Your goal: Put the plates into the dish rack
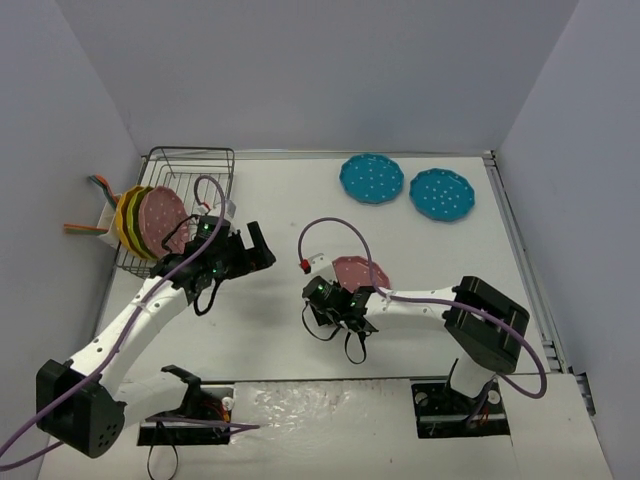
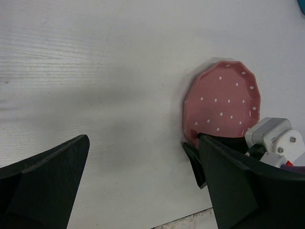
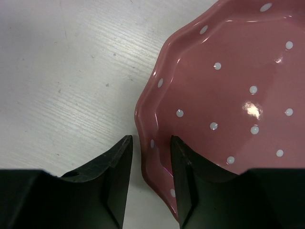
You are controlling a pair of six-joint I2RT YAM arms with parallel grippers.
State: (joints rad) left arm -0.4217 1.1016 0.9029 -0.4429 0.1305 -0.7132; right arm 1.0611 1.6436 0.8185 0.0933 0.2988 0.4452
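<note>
The right fingers point(image 1: 348, 292) sit close on either side of the near rim of a pink plate point(image 2: 224, 107) lying on the surface point(image 1: 270, 190), one over its inside and one outside. Whether they pinch it I cannot tell. The left fingers point(image 1: 261, 246) hang wide open and empty between that plate and the dish rack point(image 1: 190, 158). In the rack a second pink plate point(image 1: 162, 218) stands on edge against yellowish ones point(image 1: 127, 215). Two teal plates point(image 1: 371, 178) lie on the far side of the surface.

We see a white table point(image 1: 290, 200) with faint wood grain, closed in by plain grey walls point(image 1: 300, 70) behind and on both sides, under soft, even light.
</note>
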